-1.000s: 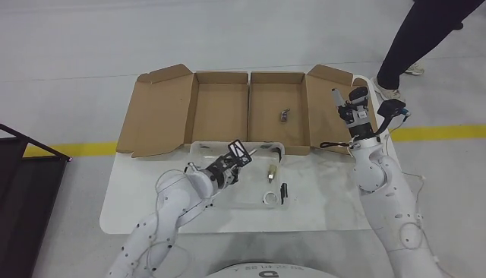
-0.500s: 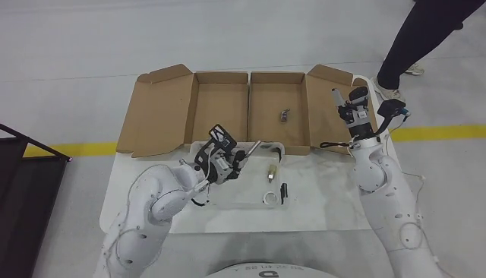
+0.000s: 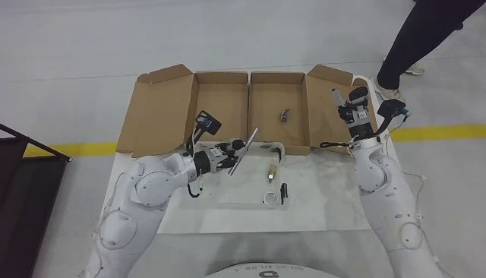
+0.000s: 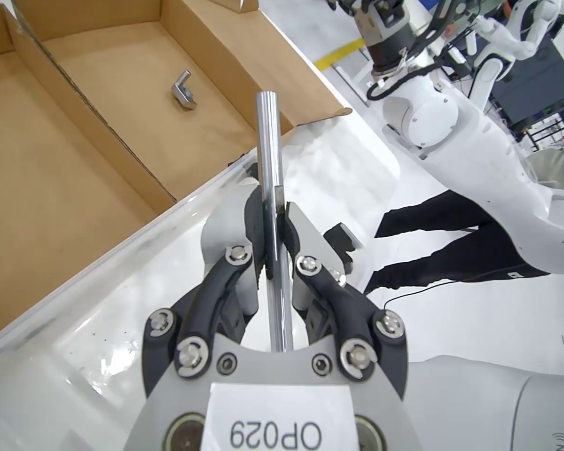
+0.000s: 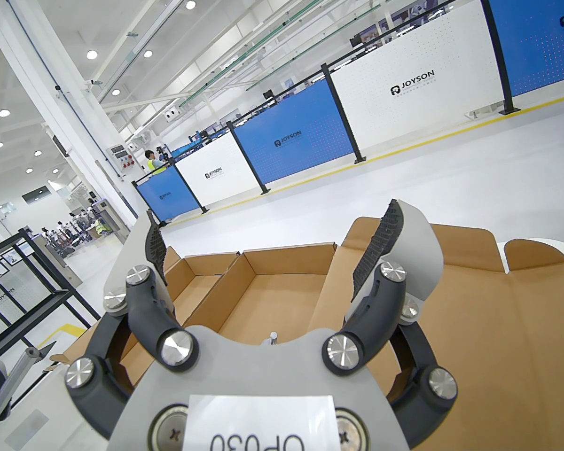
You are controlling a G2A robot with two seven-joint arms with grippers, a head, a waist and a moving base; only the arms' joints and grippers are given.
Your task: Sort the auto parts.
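Fingers (image 4: 254,219) of left gripper (image 4: 271,218) pinch one metal rod (image 4: 268,143).

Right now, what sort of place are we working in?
Most likely a factory or robotics test hall: a high ceiling with rows of lights, blue and white partition panels fencing off bays, a yellow floor line, and another white robot nearby.

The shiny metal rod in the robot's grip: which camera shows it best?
The left wrist view: the rod shows close and large, clamped in the left gripper. The top view gives a thin slanted sliver; the right wrist view catches part of it, far off.
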